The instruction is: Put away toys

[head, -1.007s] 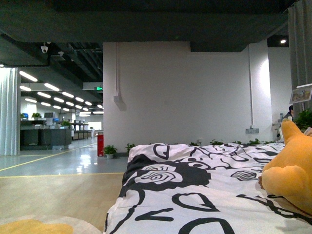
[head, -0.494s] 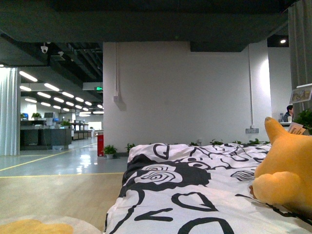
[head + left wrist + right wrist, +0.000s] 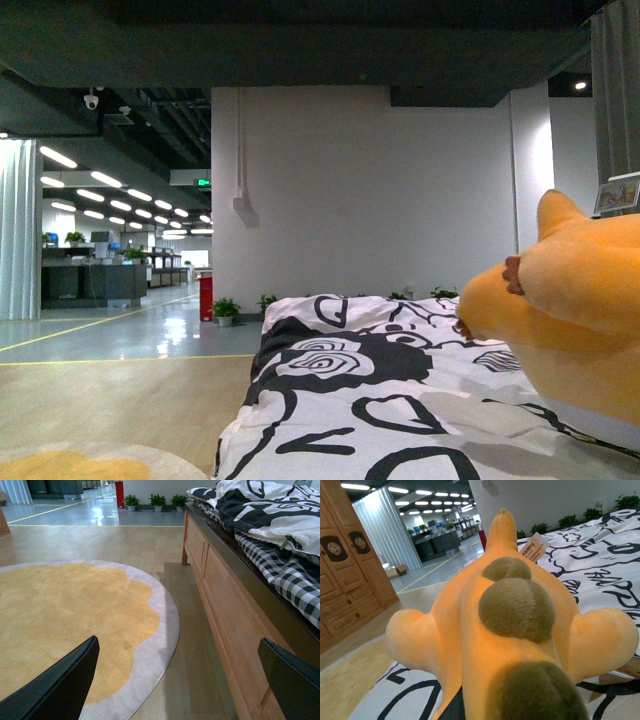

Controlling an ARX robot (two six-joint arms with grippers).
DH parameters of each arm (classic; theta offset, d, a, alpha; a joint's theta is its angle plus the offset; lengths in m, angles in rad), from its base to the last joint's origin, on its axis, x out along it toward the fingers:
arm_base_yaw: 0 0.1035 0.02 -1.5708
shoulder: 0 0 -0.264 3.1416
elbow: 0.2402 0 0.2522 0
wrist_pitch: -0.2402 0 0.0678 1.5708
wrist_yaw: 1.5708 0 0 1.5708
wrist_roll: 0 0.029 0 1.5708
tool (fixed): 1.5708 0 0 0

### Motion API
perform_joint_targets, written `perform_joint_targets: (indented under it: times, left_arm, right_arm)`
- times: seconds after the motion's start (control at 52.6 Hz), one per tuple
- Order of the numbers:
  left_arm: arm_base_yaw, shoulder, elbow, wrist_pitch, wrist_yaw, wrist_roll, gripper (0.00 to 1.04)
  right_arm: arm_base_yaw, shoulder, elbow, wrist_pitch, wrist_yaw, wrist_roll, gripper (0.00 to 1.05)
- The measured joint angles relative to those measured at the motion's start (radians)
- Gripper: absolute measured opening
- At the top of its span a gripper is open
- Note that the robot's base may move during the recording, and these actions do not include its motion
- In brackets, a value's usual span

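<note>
The plush [image 3: 565, 300] is rising. A second ago it was sitting low on the quilt [image 3: 370, 380] at the right edge of the front view. Now it is hanging higher and further in, with its pointed tip up against the far wall and its underside mostly clearing the bedding. In the right wrist view the plush [image 3: 510, 615] is filling the picture from close by, its back spots and paper tag [image 3: 536, 547] facing the camera and the quilt lying below it.

The right pincer is hiding beneath the toy, so I cannot tell how its jaws are standing. Judging by the lift, it is probably carrying the toy.

The left pincer [image 3: 178, 645] is hanging low beside the bed frame [image 3: 225, 610] with its fingers [image 3: 75, 680] spread wide and holding nothing, above the edge of the round rug [image 3: 75, 615].

This is looking like the pick-up being completed. The carry to wherever toys are kept is not yet done, and no bin or basket is showing in any view. The soft body is sagging, so a loose hold could be letting it slip.
</note>
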Motion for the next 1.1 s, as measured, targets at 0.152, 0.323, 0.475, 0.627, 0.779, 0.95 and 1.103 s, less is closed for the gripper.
perform_joint_targets:
  times: [0.152, 0.323, 0.475, 0.627, 0.779, 0.95, 1.103]
  left_arm:
    - [0.000, 0.000, 0.000, 0.000, 0.000, 0.000, 0.98]
    - [0.000, 0.000, 0.000, 0.000, 0.000, 0.000, 0.98]
    - [0.000, 0.000, 0.000, 0.000, 0.000, 0.000, 0.98]
    - [0.000, 0.000, 0.000, 0.000, 0.000, 0.000, 0.98]
    - [0.000, 0.000, 0.000, 0.000, 0.000, 0.000, 0.98]
    - [0.000, 0.000, 0.000, 0.000, 0.000, 0.000, 0.98]
    - [0.000, 0.000, 0.000, 0.000, 0.000, 0.000, 0.98]
  right_arm:
    - [0.001, -0.087, -0.043, -0.056, 0.009, 0.017, 0.08]
    - [0.018, -0.098, -0.055, -0.086, 0.048, -0.004, 0.08]
    - [0.018, -0.101, -0.055, -0.086, 0.048, -0.006, 0.08]
    - [0.018, -0.101, -0.055, -0.086, 0.048, -0.006, 0.08]
    - [0.018, -0.101, -0.055, -0.086, 0.048, -0.006, 0.08]
    - [0.018, -0.101, -0.055, -0.086, 0.048, -0.006, 0.08]
    - [0.018, -0.101, -0.055, -0.086, 0.048, -0.006, 0.08]
